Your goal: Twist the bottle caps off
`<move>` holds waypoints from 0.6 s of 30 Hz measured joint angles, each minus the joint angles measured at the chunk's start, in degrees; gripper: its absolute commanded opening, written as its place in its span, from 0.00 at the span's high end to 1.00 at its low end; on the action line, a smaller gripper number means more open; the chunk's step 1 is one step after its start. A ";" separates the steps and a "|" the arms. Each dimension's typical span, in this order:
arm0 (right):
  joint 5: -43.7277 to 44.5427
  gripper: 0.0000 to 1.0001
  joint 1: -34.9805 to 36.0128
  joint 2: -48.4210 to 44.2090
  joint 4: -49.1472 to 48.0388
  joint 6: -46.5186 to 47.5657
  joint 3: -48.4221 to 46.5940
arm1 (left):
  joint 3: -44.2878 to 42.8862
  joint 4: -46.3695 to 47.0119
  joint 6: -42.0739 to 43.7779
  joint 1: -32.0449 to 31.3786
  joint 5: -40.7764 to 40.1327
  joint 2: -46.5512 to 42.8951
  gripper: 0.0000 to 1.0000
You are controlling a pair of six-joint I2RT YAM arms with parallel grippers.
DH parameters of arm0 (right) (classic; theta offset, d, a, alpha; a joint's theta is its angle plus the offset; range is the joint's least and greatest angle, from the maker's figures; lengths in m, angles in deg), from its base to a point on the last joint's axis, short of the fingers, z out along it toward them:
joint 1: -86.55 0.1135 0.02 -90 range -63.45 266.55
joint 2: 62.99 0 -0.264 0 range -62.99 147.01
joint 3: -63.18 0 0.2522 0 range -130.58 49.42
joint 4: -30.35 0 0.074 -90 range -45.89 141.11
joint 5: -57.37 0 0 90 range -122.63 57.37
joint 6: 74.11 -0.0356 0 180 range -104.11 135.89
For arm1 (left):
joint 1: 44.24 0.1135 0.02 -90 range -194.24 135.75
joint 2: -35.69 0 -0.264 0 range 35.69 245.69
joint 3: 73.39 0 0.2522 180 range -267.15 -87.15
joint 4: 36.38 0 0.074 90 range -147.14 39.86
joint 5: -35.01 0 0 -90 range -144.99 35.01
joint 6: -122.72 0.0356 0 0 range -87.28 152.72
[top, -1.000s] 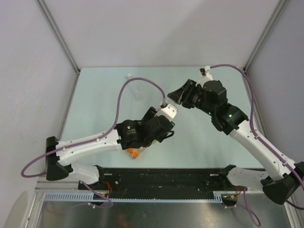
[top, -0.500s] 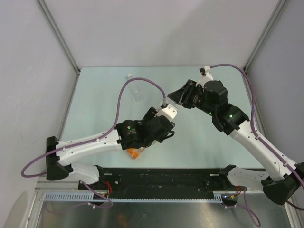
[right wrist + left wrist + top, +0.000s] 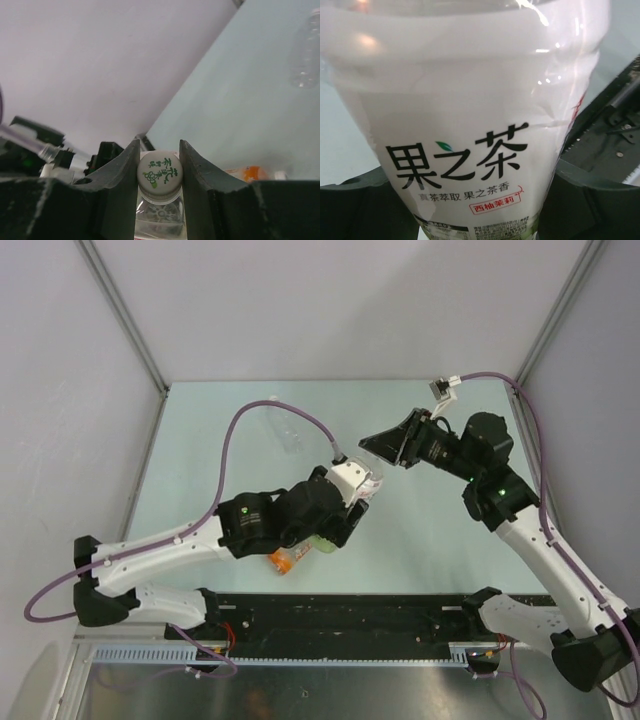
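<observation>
Two grippers meet on a single bottle above the pale table point(image 3: 190, 480). The left gripper point(image 3: 350, 512) is clamped around the body of the yellow-green bottle point(image 3: 470, 100), whose white label with black characters fills the left wrist view, with a dark finger pressed against it on either side. The bottle is held tilted, its neck pointing away from the left gripper and up towards the right gripper point(image 3: 160, 150). There the white cap point(image 3: 160, 172), printed with green characters, sits squarely between the two black fingers. Both fingers touch its sides, so the right gripper is closed on the cap, and the clear neck of the bottle shows just beneath it. The orange bottle point(image 3: 285, 560) lies on its side on the table, just behind and below the left gripper towards the near edge, partly hidden under the left arm. The right wrist camera catches it as an orange patch low to the right of its own fingers. The clear bottle point(image 3: 291, 436) lies well apart from both grippers, out beyond the left gripper towards the far wall. It is touched by neither arm.
</observation>
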 measured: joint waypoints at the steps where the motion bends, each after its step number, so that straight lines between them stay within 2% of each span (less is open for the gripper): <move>1: -2.80 1.00 -1.11 -0.15 -1.84 -0.46 0.87 | 0.00 0.24 -0.24 0.13 1.44 -0.26 1.00; 10: -21.44 1.00 -7.10 -2.16 -18.18 -5.55 5.62 | 4.50 8.52 -0.28 0.85 15.13 -5.84 1.00; 18: -31.74 1.00 -9.49 -1.75 -39.60 -18.10 9.09 | 9.22 16.31 -0.17 0.85 23.52 -10.56 1.00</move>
